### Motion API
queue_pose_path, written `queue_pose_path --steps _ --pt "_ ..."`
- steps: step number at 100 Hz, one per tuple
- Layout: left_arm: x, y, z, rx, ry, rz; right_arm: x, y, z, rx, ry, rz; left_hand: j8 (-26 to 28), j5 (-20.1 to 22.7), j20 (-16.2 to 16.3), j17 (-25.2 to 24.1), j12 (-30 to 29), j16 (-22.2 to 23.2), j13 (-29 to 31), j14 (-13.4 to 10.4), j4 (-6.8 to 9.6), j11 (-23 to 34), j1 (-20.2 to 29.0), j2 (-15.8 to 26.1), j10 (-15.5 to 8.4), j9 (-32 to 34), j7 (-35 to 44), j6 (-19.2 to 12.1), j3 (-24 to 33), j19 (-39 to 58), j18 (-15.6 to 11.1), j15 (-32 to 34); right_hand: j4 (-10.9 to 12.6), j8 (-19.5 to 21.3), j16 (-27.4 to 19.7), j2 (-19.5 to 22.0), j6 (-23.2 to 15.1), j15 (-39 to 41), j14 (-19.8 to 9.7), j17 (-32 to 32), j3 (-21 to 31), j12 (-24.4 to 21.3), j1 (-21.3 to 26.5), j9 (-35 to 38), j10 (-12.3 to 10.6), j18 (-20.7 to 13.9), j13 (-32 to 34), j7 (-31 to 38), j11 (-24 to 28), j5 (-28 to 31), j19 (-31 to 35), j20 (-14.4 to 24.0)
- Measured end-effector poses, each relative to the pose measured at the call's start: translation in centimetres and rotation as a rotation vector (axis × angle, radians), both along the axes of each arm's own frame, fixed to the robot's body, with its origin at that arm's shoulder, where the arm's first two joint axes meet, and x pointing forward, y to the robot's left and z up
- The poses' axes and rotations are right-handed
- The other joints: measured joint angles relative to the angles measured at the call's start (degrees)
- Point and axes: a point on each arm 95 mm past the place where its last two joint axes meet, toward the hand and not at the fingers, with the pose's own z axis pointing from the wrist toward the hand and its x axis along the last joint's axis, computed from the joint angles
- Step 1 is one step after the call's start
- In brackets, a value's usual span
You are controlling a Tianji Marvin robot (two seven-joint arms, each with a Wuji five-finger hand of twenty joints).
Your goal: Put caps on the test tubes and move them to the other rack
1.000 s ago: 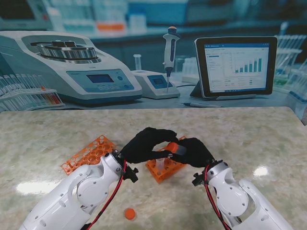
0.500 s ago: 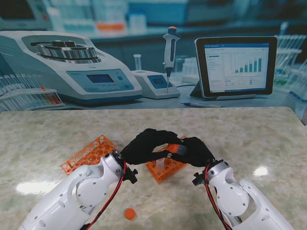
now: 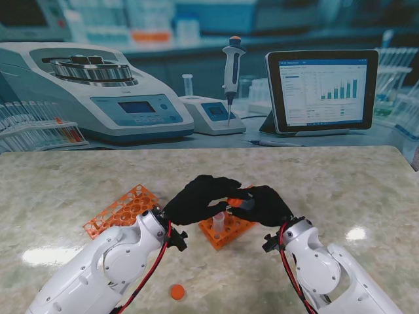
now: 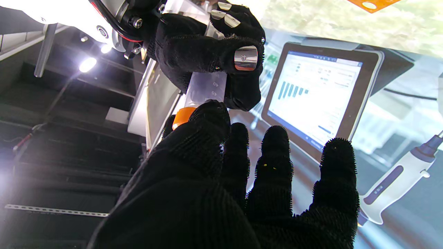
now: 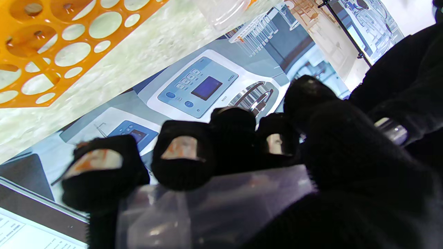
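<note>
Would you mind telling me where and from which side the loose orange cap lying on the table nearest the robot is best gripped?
Pinch the loose orange cap across its round rim, from straight above: it appears to lie flat and low on the marble table, apart from both racks, so its sides offer little to hold.

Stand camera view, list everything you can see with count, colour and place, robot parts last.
Test tube: one, clear, held above the right rack.
Cap: one, orange, at the held tube's end.
Loose cap: one, orange, on the table nearest me.
Racks: two, orange, one left, one centre with a tube standing in it.
Table: one, marbled beige.
Backdrop: printed lab scene.
Left robot hand: black glove, on the cap.
Right robot hand: black glove, gripping the tube.
</note>
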Motion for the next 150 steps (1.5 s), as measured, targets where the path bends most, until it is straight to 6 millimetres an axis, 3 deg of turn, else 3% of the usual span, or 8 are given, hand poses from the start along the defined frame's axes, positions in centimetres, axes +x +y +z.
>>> queue_pose_path --steps 61,68,71,79,100,111,150 --pt "-0.16 0.2 0.33 0.024 0.015 -0.019 -0.12 0.13 0.28 0.004 -0.006 0.004 0.7 1.3 -1.3 -2.1 -0.5 -1.7 -3.5 0.0 0.18 -0.6 1.5 1.4 -0.6 -0.9 2.1 -2.4 8.7 -3.9 0.0 -1.7 0.0 -0.1 0.0 0.0 0.2 0.7 0.0 0.1 -0.5 0.0 0.5 0.0 0.0 0.0 0.0 -1.3 0.0 0.0 0.4 0.0" --pt "-0.15 0.21 0.33 0.023 0.018 -0.021 -0.16 0.11 0.27 0.004 -0.007 0.003 0.2 1.3 -1.3 -2.2 -0.5 -2.1 -3.5 0.0 1.09 -1.3 1.6 1.7 -0.6 -2.0 2.1 -2.9 6.7 -4.3 0.0 -1.7 0.0 -0.1 0.0 0.0 0.2 0.7 0.0 0.1 -0.5 0.0 0.5 0.0 0.0 0.0 0.0 -1.3 0.1 0.0 0.4 0.0" --pt "-0.15 0.22 0.34 0.022 0.02 -0.023 -0.17 0.11 0.28 0.004 -0.007 0.003 0.2 1.3 -1.3 -2.3 -0.5 -2.2 -4.3 0.0 2.21 -1.3 1.7 1.7 -0.6 -2.0 2.1 -2.9 6.0 -4.3 0.0 -1.8 0.0 -0.1 0.0 0.0 0.2 0.7 0.0 0.1 -0.5 0.0 0.5 0.0 0.0 0.0 0.0 -1.3 0.1 0.0 0.4 0.0" --pt "-0.13 0.3 0.37 0.022 0.028 -0.03 -0.21 0.1 0.33 0.004 -0.008 0.003 0.1 1.3 -1.3 -2.8 -0.5 -2.3 -4.3 0.0 2.77 -1.4 1.8 2.2 -0.6 -2.7 2.1 -3.4 4.8 -4.9 0.0 -1.8 0.0 -0.2 0.0 0.0 0.2 0.7 0.0 0.1 -0.5 0.0 0.5 0.0 0.0 -0.1 0.0 -1.3 0.1 0.0 0.4 0.0" --pt "-0.21 0.62 0.56 0.032 0.029 -0.036 -0.3 0.15 0.36 0.004 -0.01 0.004 -0.5 0.5 -1.3 -3.5 -0.5 -2.3 -5.5 0.0 2.79 -1.4 1.4 2.3 -0.6 -3.5 1.7 -3.5 2.0 -5.8 0.0 -2.3 0.0 -0.7 0.0 0.0 0.2 0.7 0.0 0.1 -0.5 0.0 0.5 0.0 0.0 -0.1 0.0 -1.5 0.1 0.0 0.5 0.0" --pt "-0.32 0.69 0.56 0.033 0.036 -0.042 -0.3 0.13 0.36 0.004 -0.01 0.002 -0.5 0.6 -1.3 -3.5 -0.5 -2.3 -5.5 0.0 2.44 -1.9 -2.4 2.9 -0.6 -3.6 1.7 -2.9 -4.2 -6.3 0.0 -2.4 0.0 -0.7 0.0 0.0 0.2 0.7 0.0 0.1 -0.5 0.0 0.5 0.0 0.0 -0.1 0.0 -1.5 0.1 0.0 0.5 0.0" --pt "-0.41 0.82 0.67 0.049 0.04 -0.053 -0.2 -0.05 0.45 0.005 -0.011 -0.003 -1.6 0.7 -1.3 -4.1 -0.5 -2.9 -6.3 0.3 2.19 -2.0 -9.7 2.9 -0.6 -4.2 1.7 -2.0 -10.0 -7.2 0.0 -2.4 0.0 -0.7 0.0 0.0 0.2 0.7 0.0 0.1 -0.5 0.0 0.5 0.0 0.0 -0.2 0.0 -1.8 0.1 0.0 0.5 0.0"
